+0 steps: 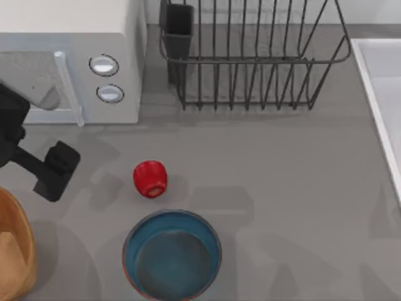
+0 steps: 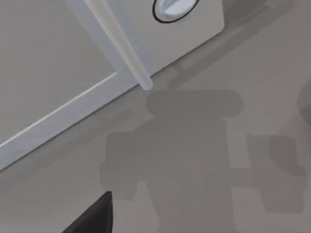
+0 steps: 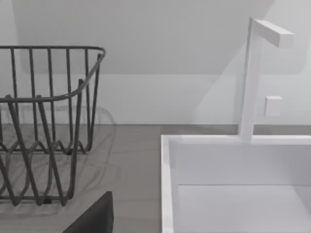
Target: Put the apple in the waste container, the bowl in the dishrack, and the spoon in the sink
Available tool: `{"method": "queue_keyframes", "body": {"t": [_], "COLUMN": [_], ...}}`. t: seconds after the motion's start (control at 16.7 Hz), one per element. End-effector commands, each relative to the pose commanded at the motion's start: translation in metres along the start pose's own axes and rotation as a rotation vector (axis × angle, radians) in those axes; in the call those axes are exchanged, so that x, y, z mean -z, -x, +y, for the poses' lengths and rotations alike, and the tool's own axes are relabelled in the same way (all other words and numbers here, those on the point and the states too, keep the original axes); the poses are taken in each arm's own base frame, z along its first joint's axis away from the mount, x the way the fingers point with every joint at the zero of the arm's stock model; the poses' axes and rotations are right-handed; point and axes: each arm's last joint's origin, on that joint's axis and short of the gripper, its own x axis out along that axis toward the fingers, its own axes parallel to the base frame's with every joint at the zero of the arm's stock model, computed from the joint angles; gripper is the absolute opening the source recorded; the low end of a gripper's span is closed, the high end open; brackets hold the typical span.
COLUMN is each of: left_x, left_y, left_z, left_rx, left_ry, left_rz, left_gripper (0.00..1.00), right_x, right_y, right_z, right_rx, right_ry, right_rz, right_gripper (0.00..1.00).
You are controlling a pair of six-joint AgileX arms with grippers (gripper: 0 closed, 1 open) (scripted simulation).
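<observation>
Hovering at the left edge of the top view, the left hand (image 1: 55, 170) sits between the microwave (image 1: 69, 56) and the waste container (image 1: 14, 251), near the apple (image 1: 150, 179) but apart from it — whether its fingers are spread or closed, cannot tell. Apple lies on the tabletop (image 1: 282, 188) at centre-left, just above the bowl (image 1: 172, 256), which is at bottom centre. Dishrack (image 1: 250, 56) at top centre, empty; sink (image 1: 382, 94) along the right edge.

Risks, as I judge them: apple is round and glossy, so an off-centre pinch could squirt it away or roll it into the bowl. Waste container sits close under the arm — a low swing could clip its rim. Bowl rim is thin, likely to slip when lifted.

Counts: one apple, one bowl, one dishrack, one sink, one waste container, one microwave with two knobs.
</observation>
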Motion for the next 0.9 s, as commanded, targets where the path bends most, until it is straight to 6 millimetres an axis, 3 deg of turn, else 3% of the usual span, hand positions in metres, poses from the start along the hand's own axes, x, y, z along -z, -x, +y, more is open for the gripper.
{"method": "queue_keyframes", "body": {"t": [0.54, 0.9], "left_x": [-0.068, -0.09], "left_y": [-0.071, -0.148], "left_z": [-0.01, -0.036], "left_rx": [0.247, 0.442], "left_ry": [-0.284, -0.463], "left_rz": [0.274, 0.491], "left_gripper": [1.0, 1.0], "right_x": [0.0, 0.0], "right_y": [0.0, 0.0], "right_z": [0.0, 0.0], "right_rx": [0.0, 0.0], "right_ry": [0.0, 0.0], "right_rz": [0.0, 0.0], "right_gripper": [1.0, 1.0]}}
